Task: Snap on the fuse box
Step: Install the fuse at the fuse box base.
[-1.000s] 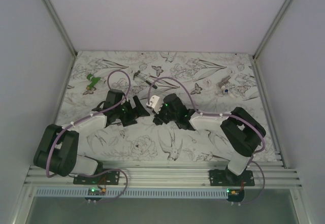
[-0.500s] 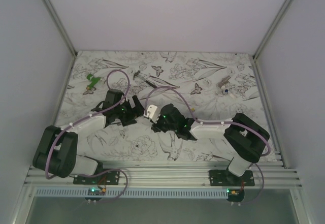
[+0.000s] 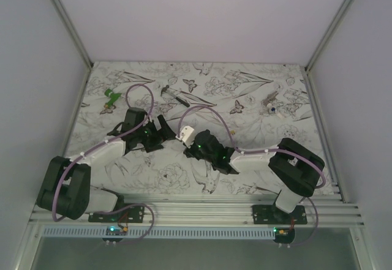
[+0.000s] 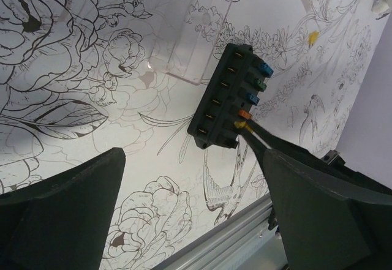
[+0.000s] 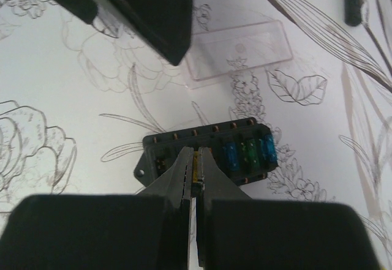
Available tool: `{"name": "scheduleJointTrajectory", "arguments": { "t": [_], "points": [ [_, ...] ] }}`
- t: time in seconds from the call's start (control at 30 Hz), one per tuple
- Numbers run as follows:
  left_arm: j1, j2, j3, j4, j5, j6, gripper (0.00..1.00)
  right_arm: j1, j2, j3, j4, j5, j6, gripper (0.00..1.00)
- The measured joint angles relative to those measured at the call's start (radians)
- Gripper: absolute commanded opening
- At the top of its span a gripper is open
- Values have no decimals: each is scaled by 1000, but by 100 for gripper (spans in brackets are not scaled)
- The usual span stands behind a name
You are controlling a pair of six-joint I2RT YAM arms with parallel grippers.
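Black fuse box (image 4: 228,95) in the left wrist view, lying flat on the floral tabletop (image 4: 73,98) with its open face up. I see blue, green, blue and orange fuses down one side. A clear plastic cover (image 4: 184,52) lies just beyond it, off the box. My left claw (image 4: 193,160) is wide open and holds nothing. Its two dark fingers (image 4: 61,215) fill the bottom corners, with the box ahead of the gap and untouched. The right claw (image 4: 244,126) pokes in as a thin tip at the near end of the box, next to the orange fuse. There is a yellow fuse (image 4: 240,123) at that tip. A small yellow speck (image 4: 313,37) sits on the tabletop well beyond the box.

Right wrist view: the right claw is closed, and its tips pinch the thin yellow fuse right over the middle of the box (image 5: 208,150). Blue, green and blue fuses are seated at the box's right end. The clear cover lies farther out, apart from the box. A left claw finger hangs in at top left, and a dark tool (image 5: 353,0) sits at top right.

Top view: both claws meet at centre-left of the tabletop, tips near each other. I can't make out the box under them. A green piece (image 3: 111,97) lies far left, and small parts (image 3: 271,103) lie far right, well apart from the arms.
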Motion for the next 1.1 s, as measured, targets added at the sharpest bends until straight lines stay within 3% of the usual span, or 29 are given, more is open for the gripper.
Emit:
{"name": "scheduleJointTrajectory", "arguments": {
  "t": [0.33,0.73,1.1],
  "points": [
    [0,0,0,-12,1,2,97,0,21,6,13,149,9,0],
    [2,1,0,-12,9,6,96,0,21,6,18,-2,-32,0],
    [4,12,0,-13,23,8,95,-1,13,6,14,-38,-61,0]
  ]
}}
